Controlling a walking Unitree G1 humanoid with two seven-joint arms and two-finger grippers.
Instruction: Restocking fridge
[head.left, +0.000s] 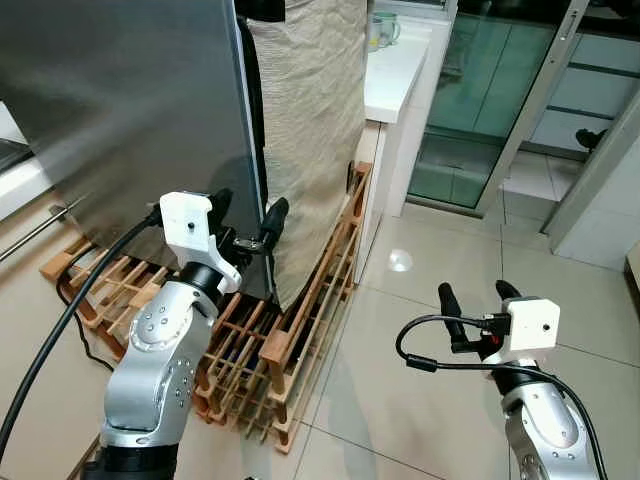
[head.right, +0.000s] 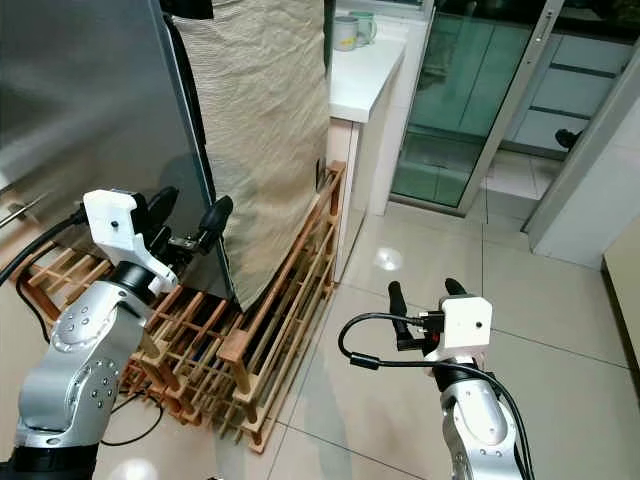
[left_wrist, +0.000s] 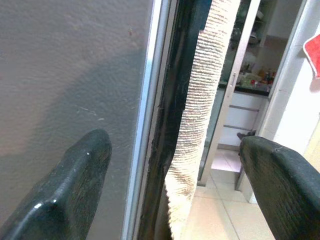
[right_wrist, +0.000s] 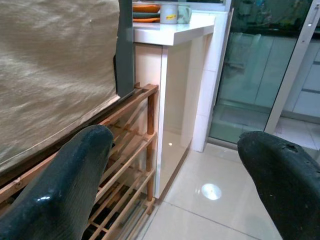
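Observation:
The fridge stands at the left with a grey steel door (head.left: 130, 110) and a beige cloth (head.left: 310, 130) hung over its side. My left gripper (head.left: 248, 215) is open at the door's right edge, low down. One finger is in front of the steel face and the other is by the cloth. In the left wrist view the door edge (left_wrist: 150, 100) and its dark seal run between the open fingers (left_wrist: 75, 185). My right gripper (head.left: 477, 298) hovers open over the tiled floor to the right, holding nothing and pointing toward the counter (right_wrist: 170, 32).
A slatted wooden rack (head.left: 300, 330) lies under and beside the fridge. A white counter (head.left: 395, 70) with mugs (head.left: 383, 28) stands behind it. A glass sliding door stands partly open at the back right. Glossy tiled floor (head.left: 420, 400) spreads to the right.

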